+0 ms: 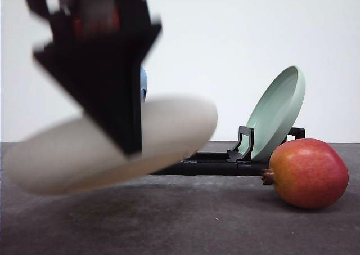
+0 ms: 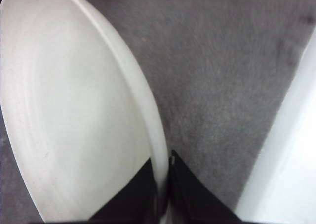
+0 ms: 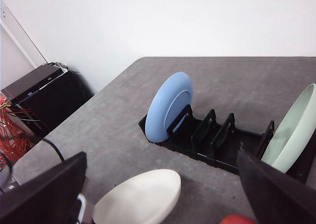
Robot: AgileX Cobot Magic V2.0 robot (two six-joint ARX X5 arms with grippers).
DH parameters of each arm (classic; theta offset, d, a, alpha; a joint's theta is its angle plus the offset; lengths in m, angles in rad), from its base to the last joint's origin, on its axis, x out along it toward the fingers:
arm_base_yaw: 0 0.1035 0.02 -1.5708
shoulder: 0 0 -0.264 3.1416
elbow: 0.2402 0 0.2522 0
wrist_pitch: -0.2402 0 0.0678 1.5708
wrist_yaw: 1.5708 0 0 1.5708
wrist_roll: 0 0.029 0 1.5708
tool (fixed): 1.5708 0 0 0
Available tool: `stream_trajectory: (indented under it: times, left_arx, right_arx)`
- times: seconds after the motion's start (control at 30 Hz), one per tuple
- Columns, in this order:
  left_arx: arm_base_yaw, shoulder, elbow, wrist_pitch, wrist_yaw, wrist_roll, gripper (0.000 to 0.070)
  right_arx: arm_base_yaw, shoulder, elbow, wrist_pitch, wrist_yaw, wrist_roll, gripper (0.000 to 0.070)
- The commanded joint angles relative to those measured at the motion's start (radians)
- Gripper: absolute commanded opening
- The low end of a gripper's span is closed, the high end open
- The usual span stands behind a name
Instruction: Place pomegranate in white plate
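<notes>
The pomegranate [image 1: 309, 173], red blushing to orange, lies on its side on the grey table at the right, its brown crown pointing left; a red sliver of the pomegranate [image 3: 237, 219] shows in the right wrist view. The white plate [image 1: 169, 125] hangs tilted above the table at the left. My left gripper [image 1: 126, 142] is shut on its rim, with one black finger on each side of the white plate [image 2: 74, 110] where the left gripper [image 2: 165, 159] pinches it. My right gripper [image 3: 160, 159] stands open above the table, the white plate [image 3: 138, 199] below and between its fingers.
A black slotted dish rack [image 3: 217, 140] stands at the back of the table. It holds a blue plate [image 3: 168, 105] upright at one end and a pale green plate [image 1: 278, 111] leaning at the other, just behind the pomegranate. Black equipment and red cables [image 3: 15, 135] sit past the table's edge.
</notes>
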Motion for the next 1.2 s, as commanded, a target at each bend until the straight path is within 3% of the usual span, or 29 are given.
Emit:
stream_trajectory:
  times: [0.0, 0.3, 0.37, 0.4, 0.5, 0.53, 0.73, 0.97, 1.17]
  left_arx:
    - [-0.025, 0.044, -0.003, 0.030, -0.035, 0.009, 0.0000]
    - [-0.063, 0.163, -0.005, 0.090, -0.043, 0.013, 0.0000]
    - [-0.063, 0.165, -0.005, 0.085, -0.036, 0.012, 0.0031]
    - [-0.063, 0.165, -0.004, 0.084, -0.035, 0.012, 0.0099]
    - [-0.060, 0.161, -0.002, 0.084, -0.037, 0.005, 0.0423]
    - [-0.057, 0.157, -0.002, 0.085, -0.038, 0.001, 0.0496]
    - [-0.052, 0.133, -0.001, 0.086, -0.040, -0.084, 0.0685]
    - [-0.052, 0.007, -0.001, 0.076, -0.041, -0.191, 0.0700]
    - [-0.052, -0.181, -0.001, 0.005, -0.044, -0.298, 0.0700]
  right_arx:
    - [0.000, 0.006, 0.017, 0.006, -0.001, 0.010, 0.0619]
    - [0.000, 0.006, 0.017, -0.002, -0.001, 0.010, 0.0619]
    - [0.000, 0.006, 0.017, -0.004, -0.001, 0.009, 0.0619]
    - [0.000, 0.006, 0.017, -0.005, -0.001, 0.009, 0.0619]
    - [0.000, 0.006, 0.017, -0.007, -0.001, 0.006, 0.0619]
    - [0.000, 0.006, 0.017, -0.007, -0.001, 0.007, 0.0619]
    - [0.017, 0.008, 0.017, -0.012, 0.000, 0.018, 0.0619]
    - [0.101, 0.068, 0.016, -0.079, 0.010, 0.037, 0.0619]
    - [0.184, 0.185, 0.016, -0.166, 0.099, 0.036, 0.0620]
